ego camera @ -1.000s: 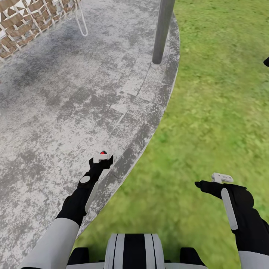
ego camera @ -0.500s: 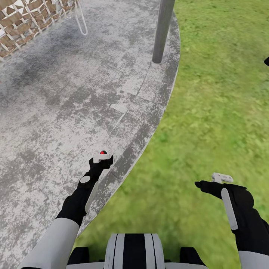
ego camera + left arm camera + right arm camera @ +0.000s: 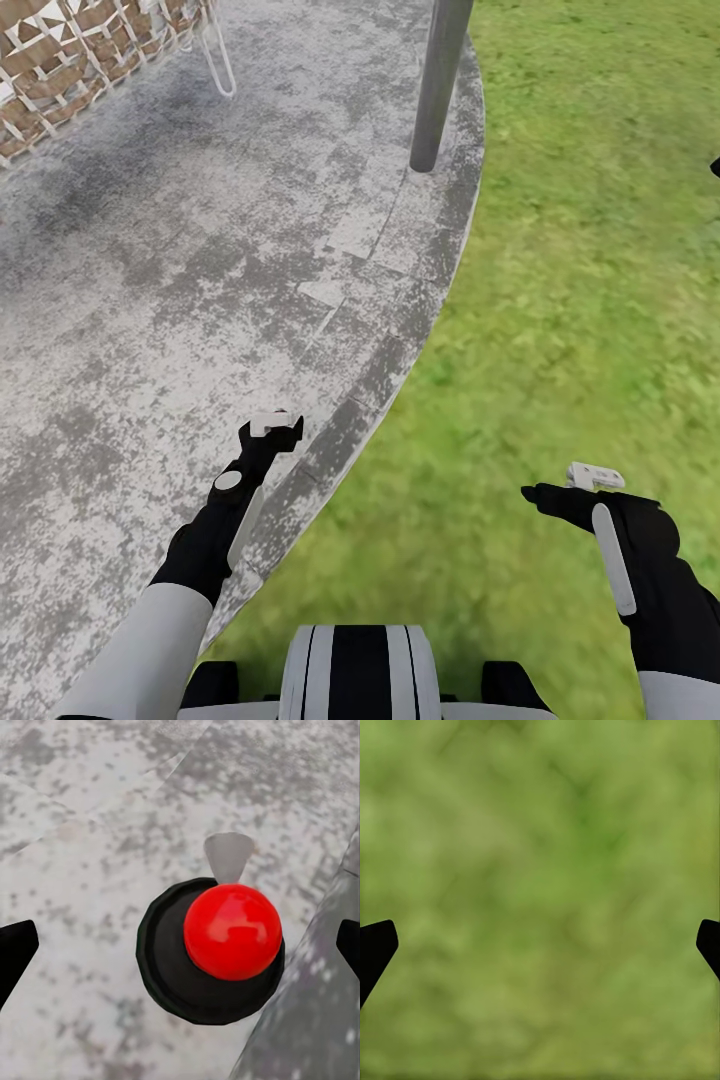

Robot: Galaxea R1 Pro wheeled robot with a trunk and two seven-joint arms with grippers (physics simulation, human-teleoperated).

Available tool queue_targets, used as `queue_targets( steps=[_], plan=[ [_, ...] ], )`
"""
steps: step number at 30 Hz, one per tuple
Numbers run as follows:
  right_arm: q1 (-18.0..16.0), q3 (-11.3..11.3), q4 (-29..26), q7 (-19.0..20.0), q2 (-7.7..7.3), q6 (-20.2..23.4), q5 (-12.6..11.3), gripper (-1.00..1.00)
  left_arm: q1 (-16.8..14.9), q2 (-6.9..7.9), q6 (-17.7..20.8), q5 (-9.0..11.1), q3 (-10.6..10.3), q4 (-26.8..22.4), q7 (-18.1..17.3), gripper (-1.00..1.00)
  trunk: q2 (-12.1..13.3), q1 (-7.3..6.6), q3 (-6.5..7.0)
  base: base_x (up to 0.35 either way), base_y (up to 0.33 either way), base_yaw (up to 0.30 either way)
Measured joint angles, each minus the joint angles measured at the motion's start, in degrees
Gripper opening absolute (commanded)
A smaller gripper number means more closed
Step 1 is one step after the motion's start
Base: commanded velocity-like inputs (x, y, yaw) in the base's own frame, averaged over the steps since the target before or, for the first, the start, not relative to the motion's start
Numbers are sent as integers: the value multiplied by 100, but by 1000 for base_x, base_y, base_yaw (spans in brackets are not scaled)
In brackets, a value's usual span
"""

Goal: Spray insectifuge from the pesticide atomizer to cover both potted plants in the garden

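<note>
While you are travelling, both black claws, left claw and right claw, are hanging wide open, empty, over mottled grey paving and green lawn.

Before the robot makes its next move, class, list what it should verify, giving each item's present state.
1. Left gripper open: ok, fingertips wide apart in its wrist view.
2. Right gripper open and empty: ok, over the lawn.
3. Red-domed black object centred under the left gripper: ok.
4. That object is the pesticide atomizer: cannot tell.
5. Grey post clear of both arms: ok.
</note>
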Motion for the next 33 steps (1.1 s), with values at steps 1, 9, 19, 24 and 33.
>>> queue_targets(
  steps=[1, 9, 19, 24, 33],
  plan=[
    [0, 0, 0, -1, 0, -2, 0, 100, 0, 0, 1, 0, 0, 0, 0, 100, 0, 0, 0, 0, 0, 0],
    [0, 0, 0, 0, 0, 2, 0, 100, 0, 0, 2, 0, -9, 0, 0, 100, 0, 0, 0, 0, -10, 0],
    [0, 0, 0, 1, 0, 1, 0, 100, 0, 0, 3, 0, 12, 0, 0, 100, 0, 0, 0, 0, -19, 0],
    [0, 0, -3, -1, 0, 3, 0, 100, 0, 0, 2, 0, 18, 0, 0, 100, 0, 0, 0, 0, 0, 0],
    [0, 0, -9, 0, 0, 3, 0, 100, -2, -2, 2, 36, 16, -5, -9, -100, 0, -1, 1, 0, 0, 0]
  ],
)
